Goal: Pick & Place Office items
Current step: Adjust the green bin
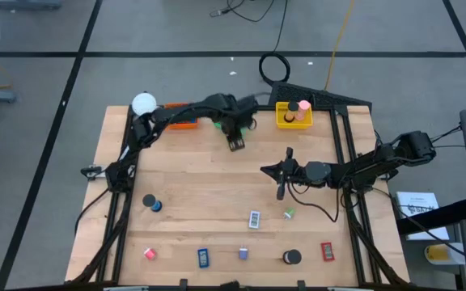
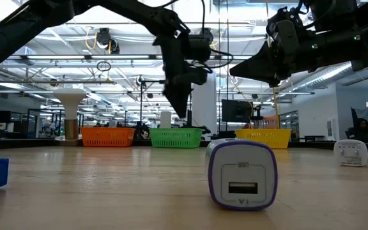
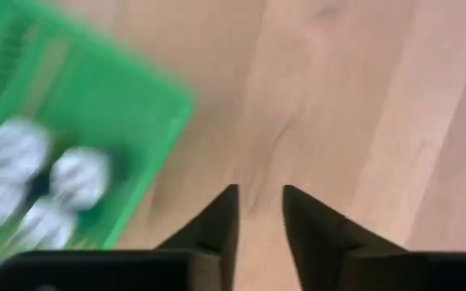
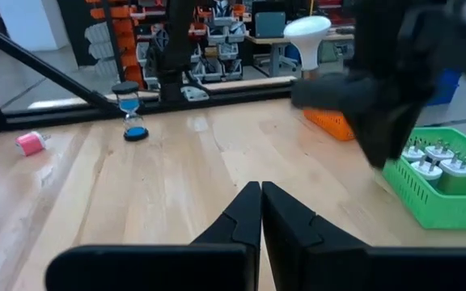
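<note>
Left gripper (image 1: 236, 144) hangs just beside the green tray (image 3: 71, 121), fingers a narrow gap apart, holding nothing. Four white plugs (image 4: 439, 162) sit in that tray. Right gripper (image 1: 281, 192) mid-table, fingers pressed together, empty. Loose on the wood: several items (front row pink piece (image 1: 149, 253), blue rectangle (image 1: 203, 258), red rectangle (image 1: 327, 251)). Three trays total.

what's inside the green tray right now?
The green tray holds white plug-like pieces; four show in the right wrist view. The left hand hangs beside the tray, and its arm covers part of the tray from above, so the full count stays unclear.
</note>
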Robot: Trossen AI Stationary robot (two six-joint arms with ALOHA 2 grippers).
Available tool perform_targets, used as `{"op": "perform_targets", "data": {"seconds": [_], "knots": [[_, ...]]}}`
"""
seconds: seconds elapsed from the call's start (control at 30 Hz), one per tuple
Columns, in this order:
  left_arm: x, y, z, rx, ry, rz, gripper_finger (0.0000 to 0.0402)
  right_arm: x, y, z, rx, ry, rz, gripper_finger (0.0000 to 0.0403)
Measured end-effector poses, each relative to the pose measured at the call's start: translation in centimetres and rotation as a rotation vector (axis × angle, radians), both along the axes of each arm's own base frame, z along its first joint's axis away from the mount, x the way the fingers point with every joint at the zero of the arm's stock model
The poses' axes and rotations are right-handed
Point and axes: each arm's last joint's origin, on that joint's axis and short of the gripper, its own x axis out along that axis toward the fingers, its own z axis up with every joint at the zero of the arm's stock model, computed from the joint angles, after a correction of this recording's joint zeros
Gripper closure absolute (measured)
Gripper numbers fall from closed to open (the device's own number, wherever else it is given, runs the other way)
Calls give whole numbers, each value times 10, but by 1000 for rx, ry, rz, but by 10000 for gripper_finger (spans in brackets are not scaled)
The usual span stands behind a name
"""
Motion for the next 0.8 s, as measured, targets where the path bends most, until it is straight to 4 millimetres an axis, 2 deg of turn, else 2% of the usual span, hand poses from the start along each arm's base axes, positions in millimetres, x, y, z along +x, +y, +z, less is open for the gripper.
{"op": "perform_targets", "data": {"seconds": [0.1,0.23,0.5,0.8], "knots": [[5,-6,-19,16,-20,-28,348,0,0,-1,-2,13,0,399],[6,4,-37,54,-83,50,393,0,0,-1,-2,13,-1,399],[4,25,-38,91,-162,189,395,0,0,-1,-2,13,-3,399],[7,32,-35,99,-237,254,393,0,0,-1,-2,13,-4,399]]}}
